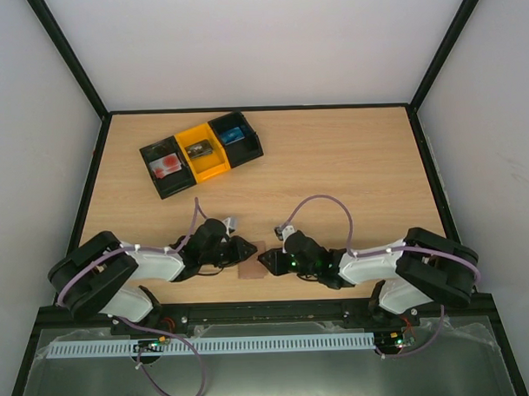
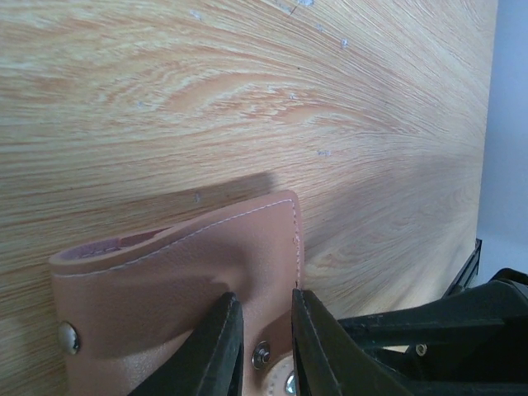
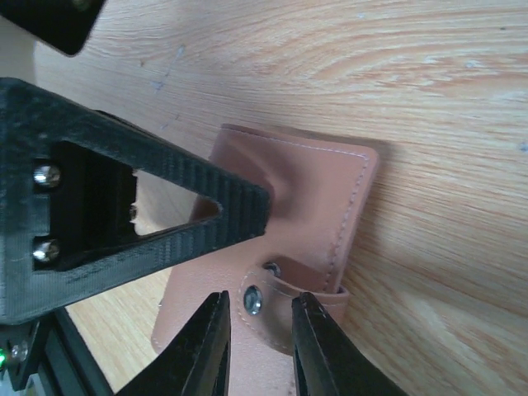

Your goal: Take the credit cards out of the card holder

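The card holder (image 1: 248, 270) lies at the near middle of the table (image 1: 350, 169), right between the two arms. It is well apart from the bins (image 1: 202, 153) at the far left. No cards show in the card holder.

The left gripper (image 2: 264, 301) has its fingers close together over the flat face of the card holder. It is part open, not clamped on an edge. The right gripper (image 3: 260, 297) has its fingers close together too, with the little strap (image 3: 285, 285) and its snap (image 3: 253, 299) between them. It is not pinching the strap.

The card holder is probably light, soft and bendy, like thin leather. Its skin looks smooth, so it may slip. If one side gets pulled, the whole thing may slide or fold.

The best plan is likely to hold the flat body firmly on one edge. Then fold back the strap, as the snap is already undone.
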### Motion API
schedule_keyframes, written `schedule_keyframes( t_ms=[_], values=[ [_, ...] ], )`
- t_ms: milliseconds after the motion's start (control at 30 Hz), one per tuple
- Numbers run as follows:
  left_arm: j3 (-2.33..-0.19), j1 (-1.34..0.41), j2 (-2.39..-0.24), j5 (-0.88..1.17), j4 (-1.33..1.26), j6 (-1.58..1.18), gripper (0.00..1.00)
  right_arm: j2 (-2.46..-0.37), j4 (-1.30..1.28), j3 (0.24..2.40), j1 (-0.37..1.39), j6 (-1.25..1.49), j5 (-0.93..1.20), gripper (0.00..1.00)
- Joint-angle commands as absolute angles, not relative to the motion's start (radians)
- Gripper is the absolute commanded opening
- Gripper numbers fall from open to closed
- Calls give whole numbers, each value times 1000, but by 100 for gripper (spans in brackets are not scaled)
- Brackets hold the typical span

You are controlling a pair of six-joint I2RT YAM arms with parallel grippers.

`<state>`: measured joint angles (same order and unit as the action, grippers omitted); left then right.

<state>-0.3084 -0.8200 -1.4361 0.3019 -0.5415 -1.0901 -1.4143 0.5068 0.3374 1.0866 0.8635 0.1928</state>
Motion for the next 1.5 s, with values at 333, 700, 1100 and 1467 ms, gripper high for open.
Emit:
schedule_keyframes(
  t_ms=[333, 700, 1100, 1467],
  values=[
    [-357, -816, -1278, 287, -390, -1103, 24, -1299, 159, 476, 1085, 530, 41, 29],
    [-328, -792, -1275, 301, -374, -1056, 24, -1345, 358, 374, 1086, 811, 111, 23],
    [-289, -793, -1396, 314, -458, -1055, 23, -1415, 455, 375, 1085, 863, 175, 19],
    [-265, -793, -1372, 300, -468, -1070, 23, -1474, 482, 393, 1086, 874, 190, 18]
  ],
)
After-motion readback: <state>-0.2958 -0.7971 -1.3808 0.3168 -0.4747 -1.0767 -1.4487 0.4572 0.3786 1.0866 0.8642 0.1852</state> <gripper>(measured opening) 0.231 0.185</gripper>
